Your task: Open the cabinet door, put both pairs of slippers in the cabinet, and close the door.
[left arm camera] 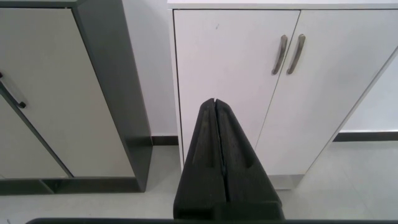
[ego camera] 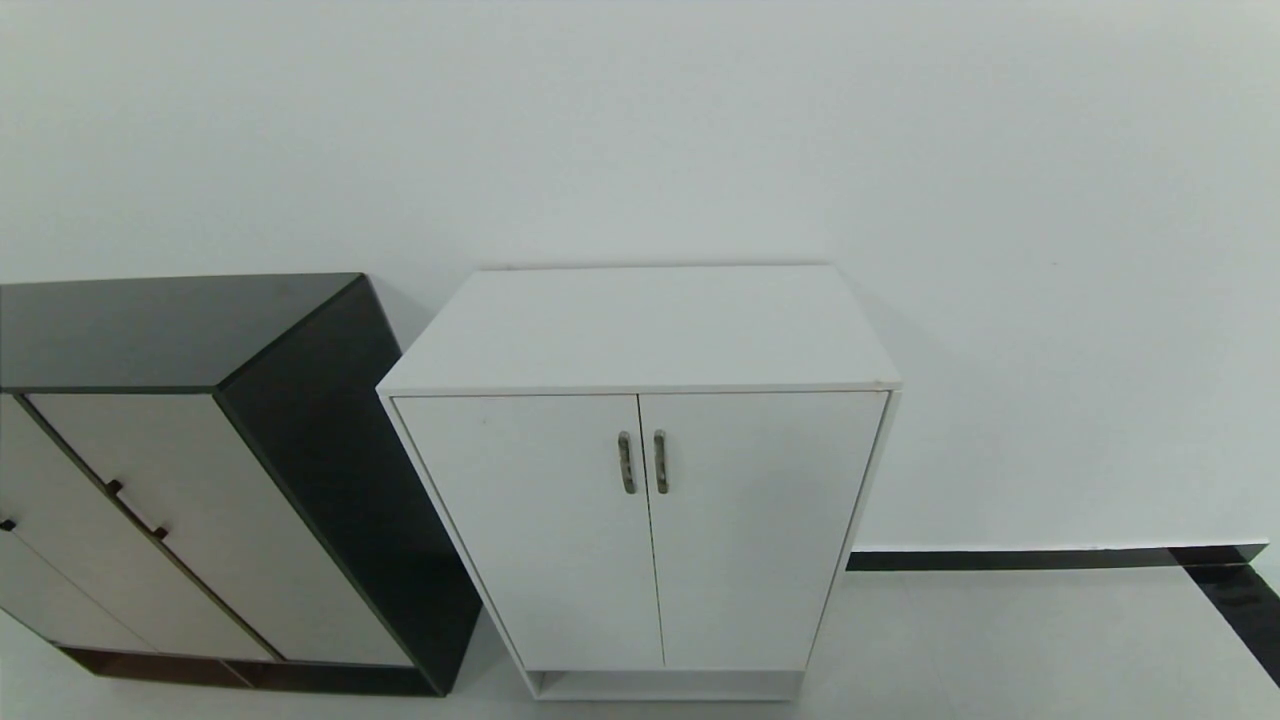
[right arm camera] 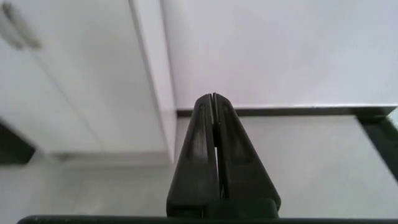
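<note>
A white cabinet (ego camera: 640, 330) stands against the wall with both doors closed. Its left door (ego camera: 530, 530) and right door (ego camera: 750, 520) carry two upright metal handles (ego camera: 641, 462) side by side at the middle seam. In the left wrist view the same cabinet (left arm camera: 249, 93) faces me, handles (left arm camera: 289, 55) up high; my left gripper (left arm camera: 214, 102) is shut and holds nothing, some way back from the left door. My right gripper (right arm camera: 213, 96) is shut and empty, pointing at the floor beside the cabinet's right side (right arm camera: 152, 74).
A dark cabinet (ego camera: 200, 460) with pale doors stands close to the white one's left. A black skirting strip (ego camera: 1050, 558) runs along the wall base at right. Grey floor (ego camera: 1000, 650) lies open to the right of the white cabinet.
</note>
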